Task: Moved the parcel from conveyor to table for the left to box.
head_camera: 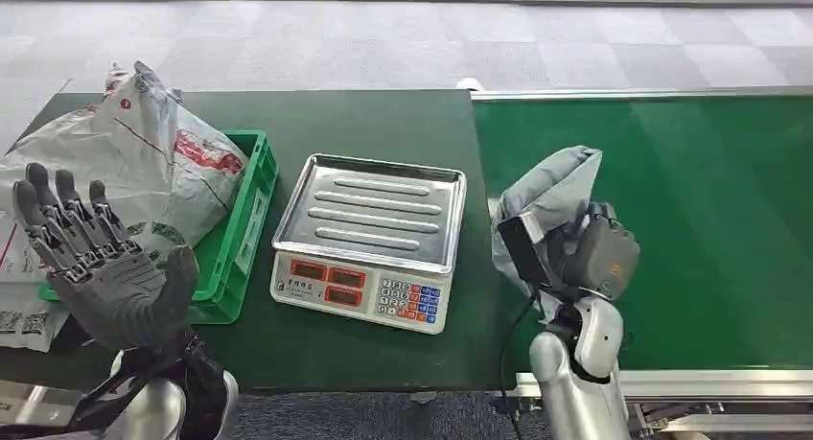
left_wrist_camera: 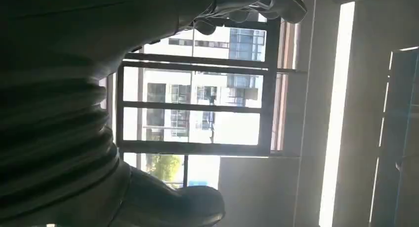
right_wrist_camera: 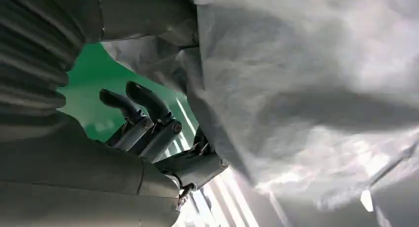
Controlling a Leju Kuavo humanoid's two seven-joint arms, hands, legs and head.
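Note:
A grey plastic parcel [head_camera: 548, 198] is lifted at the seam between the dark green table [head_camera: 383, 124] and the bright green conveyor [head_camera: 690, 210]. My right hand [head_camera: 585, 253] grips it from the right; in the right wrist view the parcel [right_wrist_camera: 306, 88] lies against the curled fingers [right_wrist_camera: 148, 118]. My left hand [head_camera: 96, 267] is raised near the table's front left, palm up, fingers spread, holding nothing. In the left wrist view that hand [left_wrist_camera: 59, 138] points up at a window. A green box [head_camera: 235, 239] stands at the left with a grey-and-red bag [head_camera: 144, 162] in it.
A silver weighing scale [head_camera: 369, 239] with a steel pan and keypad stands mid-table between the box and the parcel. White plastic parcels [head_camera: 19, 296] lie at the table's left edge. Grey tiled floor [head_camera: 383, 37] lies beyond the table.

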